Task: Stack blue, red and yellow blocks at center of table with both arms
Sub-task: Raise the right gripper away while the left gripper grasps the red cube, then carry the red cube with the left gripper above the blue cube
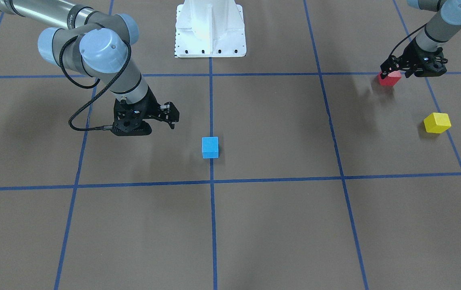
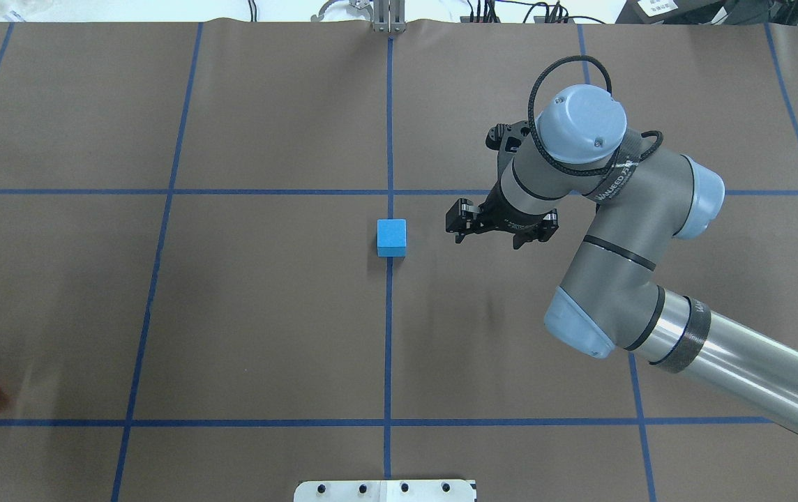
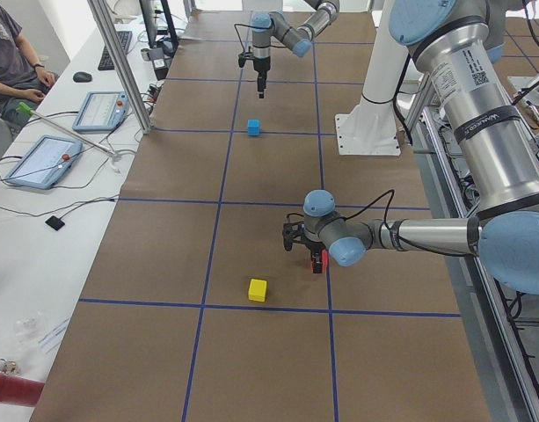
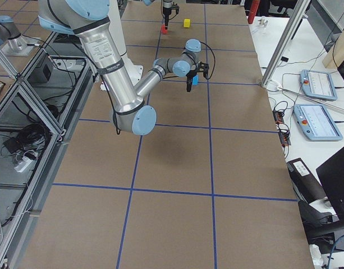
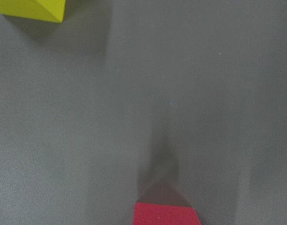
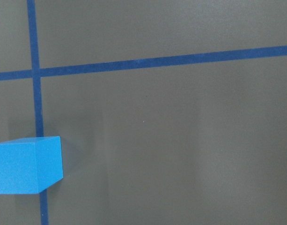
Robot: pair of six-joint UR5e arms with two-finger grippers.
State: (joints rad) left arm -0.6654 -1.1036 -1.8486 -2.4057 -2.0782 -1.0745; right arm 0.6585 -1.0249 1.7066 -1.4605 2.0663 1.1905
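The table (image 1: pixel 279 225) has a matt brown cover, like paper, with thin blue tape lines (image 1: pixel 212 225). The blue block (image 1: pixel 210 147), red block (image 1: pixel 389 79) and yellow block (image 1: pixel 437 122) look matt and smooth. The right arm (image 2: pixel 755 366) has a tube that shines like metal.

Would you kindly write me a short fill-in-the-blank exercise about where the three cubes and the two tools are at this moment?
1. The light blue matte cube sits on a blue tape ___ of the brown table.
2. The right tool hovers open beside it, holding ___.
3. The left tool is at the red matte cube, one of ___ cubes on its side, the other being the yellow matte cube.

Missing words: line; nothing; two.
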